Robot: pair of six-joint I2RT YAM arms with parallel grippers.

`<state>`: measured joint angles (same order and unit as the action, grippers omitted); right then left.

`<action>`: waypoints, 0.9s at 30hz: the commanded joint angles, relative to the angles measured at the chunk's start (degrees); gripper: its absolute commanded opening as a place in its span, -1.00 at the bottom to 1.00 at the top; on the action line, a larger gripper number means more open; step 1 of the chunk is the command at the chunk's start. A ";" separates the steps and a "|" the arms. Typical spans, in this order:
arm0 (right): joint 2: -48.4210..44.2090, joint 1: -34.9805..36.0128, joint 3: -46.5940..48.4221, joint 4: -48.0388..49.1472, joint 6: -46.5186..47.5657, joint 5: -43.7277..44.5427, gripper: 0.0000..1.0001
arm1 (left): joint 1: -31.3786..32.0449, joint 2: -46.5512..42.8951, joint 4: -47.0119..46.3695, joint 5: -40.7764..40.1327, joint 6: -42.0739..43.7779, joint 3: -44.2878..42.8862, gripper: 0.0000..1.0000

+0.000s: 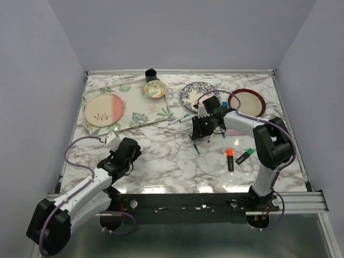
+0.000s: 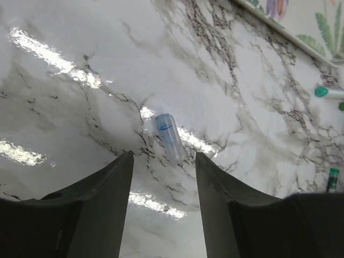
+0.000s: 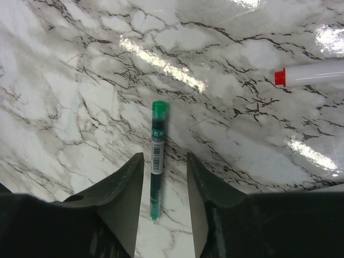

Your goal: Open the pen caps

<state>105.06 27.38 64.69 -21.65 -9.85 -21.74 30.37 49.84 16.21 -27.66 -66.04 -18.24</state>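
Note:
In the left wrist view a clear, blue-tinted pen cap lies on the marble just beyond my left gripper. That gripper is open, and nothing sits between its fingers. A thin green pen lies flat on the table with its bare tip pointing toward the wrist. My right gripper stands open above the pen's lower half, with a gap on each side. From above, the left gripper is at the near left and the right gripper is near the centre.
A white pen with a red end lies to the right. An orange highlighter and a green highlighter rest at the near right. A leaf-print tray with a pink plate, a bowl, a black cup, a patterned plate and a red plate line the back.

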 commanded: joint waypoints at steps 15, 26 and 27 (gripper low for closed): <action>-17.77 -2.76 3.26 -17.98 41.82 -9.91 0.48 | -0.49 -15.41 3.47 18.60 23.73 -16.96 0.82; -31.84 -14.98 -15.72 -12.90 67.73 -7.01 0.49 | -0.40 -3.00 18.77 16.16 50.91 -37.13 0.89; -31.58 -15.42 -16.69 -12.80 70.81 -5.79 0.50 | -0.40 -3.00 18.34 15.02 51.97 -35.57 0.90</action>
<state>75.83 14.50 54.04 -36.05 44.95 -30.02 30.33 45.89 28.10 -10.39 -27.53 -54.57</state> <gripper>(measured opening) 0.740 0.939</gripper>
